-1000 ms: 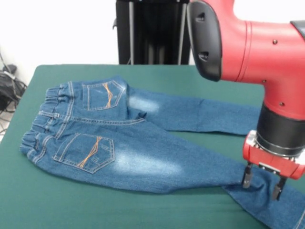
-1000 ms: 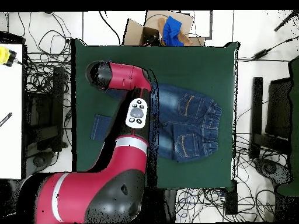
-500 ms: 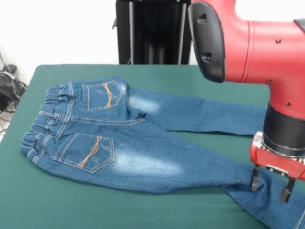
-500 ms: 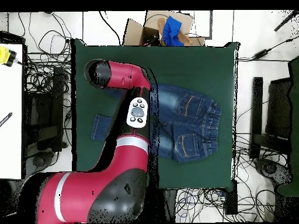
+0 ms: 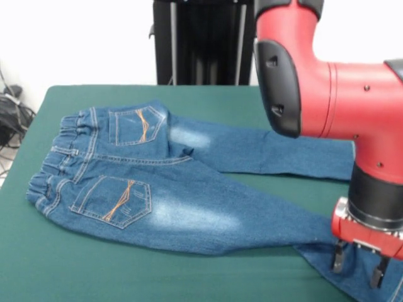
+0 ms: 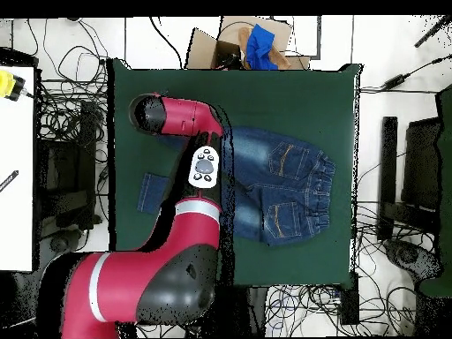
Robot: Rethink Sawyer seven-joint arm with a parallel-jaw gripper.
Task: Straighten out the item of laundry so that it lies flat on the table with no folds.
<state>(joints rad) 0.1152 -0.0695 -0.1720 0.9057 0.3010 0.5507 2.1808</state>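
One pair of jeans (image 5: 164, 189) lies pockets-up on the green table (image 5: 94, 270), legs spread apart | gripper (image 5: 359, 267) hangs over the nearer leg's lower end | jaws apart, nothing between them

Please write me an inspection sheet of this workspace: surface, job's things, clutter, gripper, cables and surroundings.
Surface: table, green cloth.
Job's things: jeans lie back pockets up, legs spread apart; the near leg bends at its lower part.
Clutter: nothing seen on the table.
Gripper: gripper open, over the near leg's lower part.
Cables: cables lie tangled on the floor around the table.
Surroundings: cardboard box with blue cloth beyond the table's edge.
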